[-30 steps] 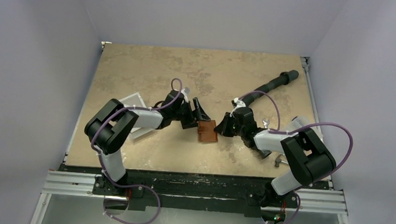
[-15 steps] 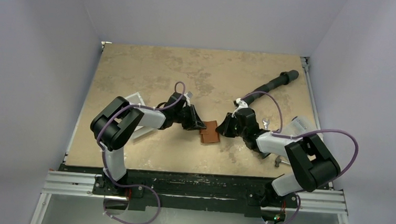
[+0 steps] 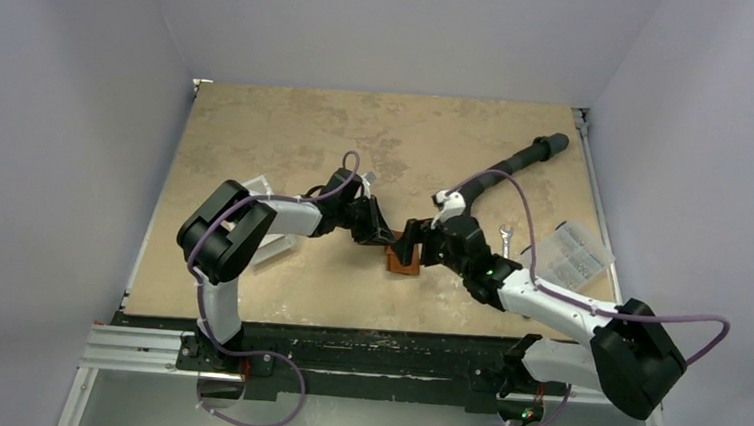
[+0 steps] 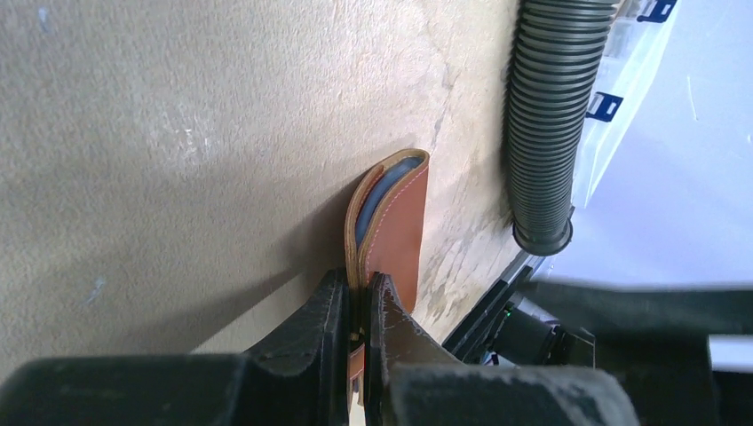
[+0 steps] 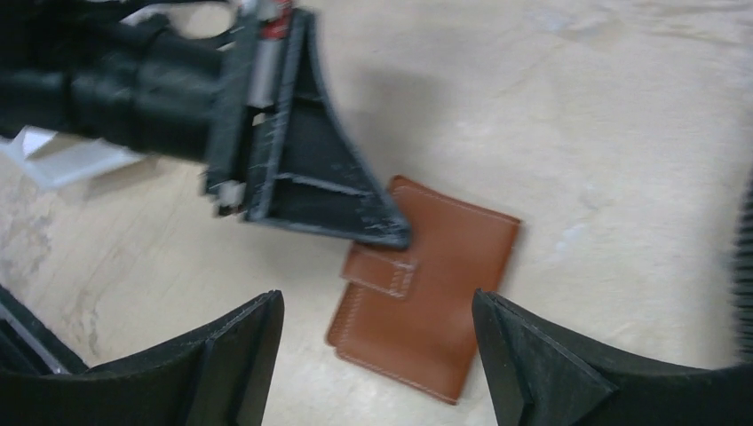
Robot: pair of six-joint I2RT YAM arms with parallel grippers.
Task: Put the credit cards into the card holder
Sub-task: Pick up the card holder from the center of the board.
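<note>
One card holder [image 5: 435, 293] | nipped in left hand [image 4: 358, 293] | beneath right hand [image 5: 377, 311]

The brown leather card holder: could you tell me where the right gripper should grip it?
Likely the free edge of the brown leather card holder, opposite the tab side the shut left gripper pinches: it is held tilted, so the open right gripper should approach low from there.
</note>
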